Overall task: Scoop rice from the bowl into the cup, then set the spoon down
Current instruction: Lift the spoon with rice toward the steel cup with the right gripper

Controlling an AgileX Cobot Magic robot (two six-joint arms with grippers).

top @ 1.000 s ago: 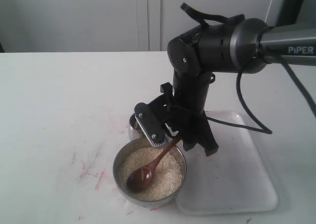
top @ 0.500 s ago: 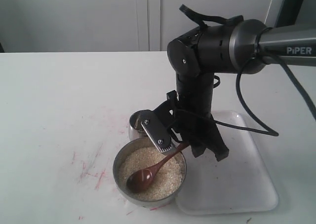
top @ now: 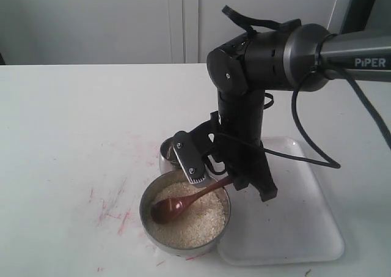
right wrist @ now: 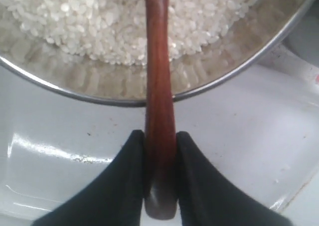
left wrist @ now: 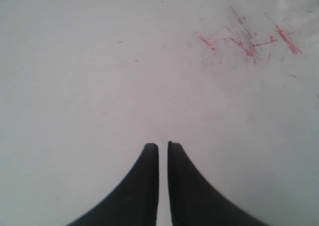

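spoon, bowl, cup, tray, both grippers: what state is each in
spoon: scoop end on the rice, handle over the rim
bowl: upright, holding rice
cup: upright behind bowl, inside hidden
tray: flat beside bowl
right gripper: shut on spoon handle
left gripper: shut, holding nothing

Right arm (top: 287, 48) is bent sharply at the wrist; right gripper (right wrist: 160, 138) is pointed downward, jaws clamped on the spoon (right wrist: 158, 76) handle. Left gripper (left wrist: 163, 146) is held with fingers drawn almost together.

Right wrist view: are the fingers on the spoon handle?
Yes, the right gripper clamps both sides of the spoon handle near its end.
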